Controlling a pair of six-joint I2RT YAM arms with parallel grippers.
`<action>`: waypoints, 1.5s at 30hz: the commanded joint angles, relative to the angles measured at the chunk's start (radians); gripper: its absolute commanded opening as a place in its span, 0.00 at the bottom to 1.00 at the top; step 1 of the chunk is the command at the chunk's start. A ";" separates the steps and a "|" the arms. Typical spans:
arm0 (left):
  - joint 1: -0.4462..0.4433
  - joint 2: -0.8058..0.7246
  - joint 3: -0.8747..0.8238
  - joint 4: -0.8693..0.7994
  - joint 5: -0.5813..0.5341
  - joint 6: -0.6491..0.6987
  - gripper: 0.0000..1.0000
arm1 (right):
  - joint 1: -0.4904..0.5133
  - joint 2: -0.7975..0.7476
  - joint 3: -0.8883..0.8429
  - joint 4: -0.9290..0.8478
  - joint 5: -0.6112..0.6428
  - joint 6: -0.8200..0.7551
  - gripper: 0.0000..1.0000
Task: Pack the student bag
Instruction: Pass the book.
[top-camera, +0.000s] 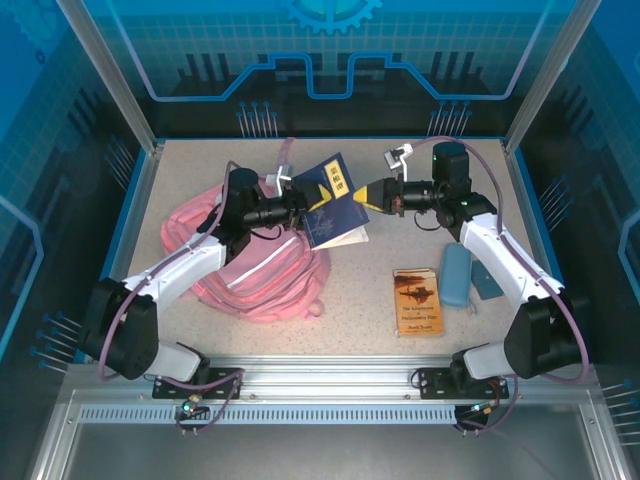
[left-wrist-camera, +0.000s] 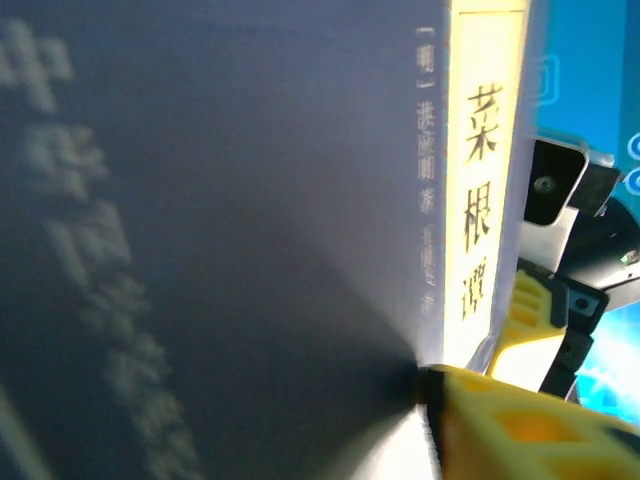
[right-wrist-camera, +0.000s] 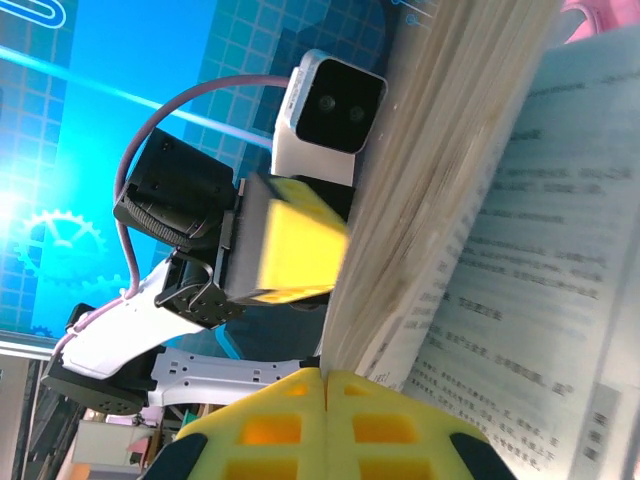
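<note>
When we look down from the top, we see the left gripper (top-camera: 298, 207) and the right gripper (top-camera: 358, 197) facing each other, with a dark blue book (top-camera: 335, 215) between them. The right gripper's yellow fingers are pinched on the side of the book nearest to it. The left gripper meets the other side of the book. The student bag (top-camera: 265, 280) lies flat on the table (top-camera: 350, 300), under the left arm and just behind the left gripper. The edge of the bag is just below the book. A brown book (top-camera: 416, 300) and a blue case (top-camera: 456, 277) lie on the table beside the right arm, well behind the right gripper.

From the left wrist, we see the book's dark cover (left-wrist-camera: 250, 250) right in front of the camera. It has a pale yellow strip with writing on it. One yellow finger (left-wrist-camera: 510, 435) of the left gripper pokes up at the bottom and touches the cover. The book hides the other finger, so we cannot tell if this gripper squeezes the book or only sits against it.

From the right wrist, we see the right gripper's two yellow fingers (right-wrist-camera: 250, 435) pressed together, with the book's edge coming out from between them. Printed pages (right-wrist-camera: 520, 300) fan out on one side. On the other side, a yellow finger (right-wrist-camera: 290, 250) of the left gripper sits right beside the page edges.
</note>
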 joint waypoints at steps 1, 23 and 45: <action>0.008 -0.026 0.017 -0.041 -0.015 0.043 0.37 | 0.008 -0.006 0.013 -0.033 -0.010 -0.030 0.00; 0.043 -0.214 0.011 0.047 -0.398 0.000 0.06 | 0.202 -0.132 -0.307 0.605 0.486 0.600 0.98; 0.037 -0.189 -0.039 0.165 -0.557 -0.099 0.06 | 0.373 0.184 -0.127 0.981 0.632 0.789 0.67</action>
